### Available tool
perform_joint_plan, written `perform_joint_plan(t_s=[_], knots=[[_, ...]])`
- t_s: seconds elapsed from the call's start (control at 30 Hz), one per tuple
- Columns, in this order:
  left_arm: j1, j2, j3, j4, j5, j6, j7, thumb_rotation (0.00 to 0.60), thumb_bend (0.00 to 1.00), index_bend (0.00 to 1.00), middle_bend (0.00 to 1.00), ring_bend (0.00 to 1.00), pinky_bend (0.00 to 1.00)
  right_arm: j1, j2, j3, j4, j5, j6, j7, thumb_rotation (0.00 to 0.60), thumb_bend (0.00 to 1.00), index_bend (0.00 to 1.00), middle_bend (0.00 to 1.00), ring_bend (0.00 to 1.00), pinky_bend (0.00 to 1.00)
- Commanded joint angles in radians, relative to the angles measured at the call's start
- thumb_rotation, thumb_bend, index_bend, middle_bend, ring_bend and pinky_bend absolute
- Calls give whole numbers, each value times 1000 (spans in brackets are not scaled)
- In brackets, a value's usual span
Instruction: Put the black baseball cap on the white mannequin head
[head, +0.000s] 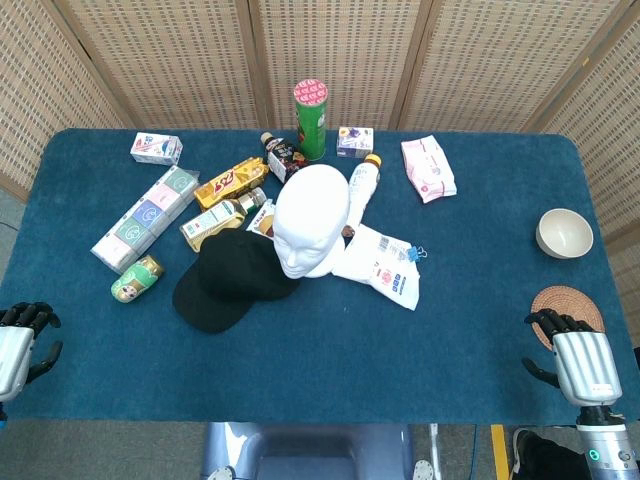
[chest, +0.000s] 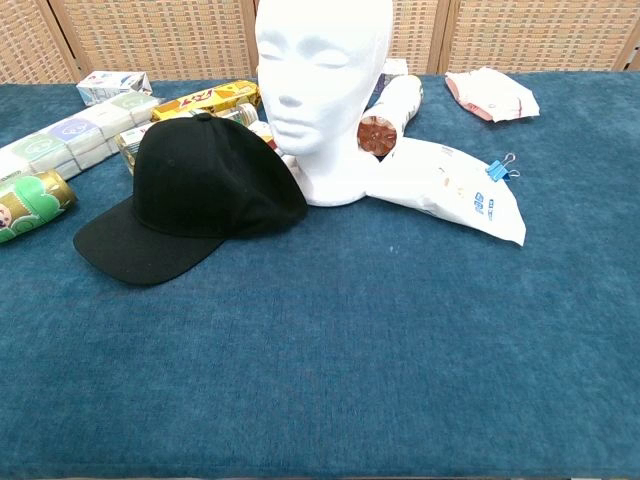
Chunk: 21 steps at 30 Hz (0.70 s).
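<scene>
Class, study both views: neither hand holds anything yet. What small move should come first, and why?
Probably reach the left hand toward the black baseball cap. The cap lies on the table just left of the white mannequin head, nearer that hand, while the right hand hovers at the near right side by a woven coaster.

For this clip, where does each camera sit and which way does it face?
Head view: high above the near edge, looking steeply down on the whole table; left hand and right hand show at the bottom corners.
Chest view: low at the near edge, looking down at a slant across the cloth at the cap and mannequin head; no part of the robot shows.
Shared: cap, mannequin head, white pouch with its blue clip, snack boxes behind.
</scene>
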<state>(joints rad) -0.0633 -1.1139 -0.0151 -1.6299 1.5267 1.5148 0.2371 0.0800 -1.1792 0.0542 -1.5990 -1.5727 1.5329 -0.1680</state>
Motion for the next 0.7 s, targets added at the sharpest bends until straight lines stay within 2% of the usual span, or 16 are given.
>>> perform_joint_plan(t_s=[0.03,0.43,0.7], knots=[[2,1,1,-1,-1,0,-2,600,323,444,347,268,339,0,0,1,0,1,0,1,600,81,379,386,455,524],[6,14,2,-6,11,13,-17,600,323,444,347,268,339,-7,0,-6,5,-11,10,13,600,81,380,386,455,525],[-22,20,-6,-7,21,-20,-24,600,323,445,347,268,339,-13,3,-7,4,-11,17,16,600,82,380,386,455,525]])
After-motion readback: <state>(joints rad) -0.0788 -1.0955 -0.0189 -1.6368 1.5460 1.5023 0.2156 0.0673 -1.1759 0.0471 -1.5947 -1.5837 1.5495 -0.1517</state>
